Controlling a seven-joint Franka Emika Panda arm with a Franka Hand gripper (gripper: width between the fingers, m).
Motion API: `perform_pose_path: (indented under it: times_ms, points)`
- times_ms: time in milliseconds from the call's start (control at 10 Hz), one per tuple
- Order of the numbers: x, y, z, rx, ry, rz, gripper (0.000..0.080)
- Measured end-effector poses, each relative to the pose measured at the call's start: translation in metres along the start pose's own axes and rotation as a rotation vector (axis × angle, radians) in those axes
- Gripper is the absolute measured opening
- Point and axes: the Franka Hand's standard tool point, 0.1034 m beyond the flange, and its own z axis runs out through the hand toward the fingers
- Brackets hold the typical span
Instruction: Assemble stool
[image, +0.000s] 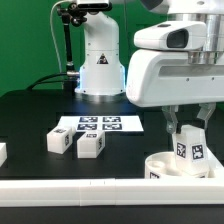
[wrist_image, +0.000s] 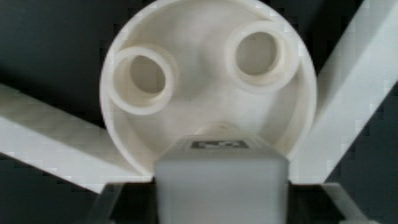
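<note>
My gripper (image: 187, 150) is shut on a white tagged stool leg (image: 188, 151) and holds it upright over the round white seat (image: 160, 166), at the front on the exterior view's right. In the wrist view the leg (wrist_image: 221, 185) fills the space between the jaws of the gripper (wrist_image: 221, 205), with its end at the near edge of the seat (wrist_image: 196, 95), which shows two round holes. Two more legs (image: 58, 141) (image: 90, 146) lie on the black table to the exterior view's left.
The marker board (image: 98, 125) lies flat mid-table before the robot base (image: 100, 65). A long white border rail (image: 70, 190) runs along the front. In the wrist view, rails (wrist_image: 45, 130) (wrist_image: 347, 120) flank the seat. A small white piece (image: 2, 153) sits at the left edge.
</note>
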Motion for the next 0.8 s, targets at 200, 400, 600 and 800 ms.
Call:
perform_pose_path:
  times_ms: [200, 400, 600, 800]
  points:
    - [0.000, -0.002, 0.000, 0.034, -0.001, 0.211, 0.0337]
    - [0.000, -0.006, 0.000, 0.056, -0.005, 0.421, 0.0337]
    - [0.001, -0.012, 0.000, 0.076, -0.015, 0.633, 0.0337]
    - [0.003, -0.019, 0.000, 0.085, -0.026, 0.851, 0.0337]
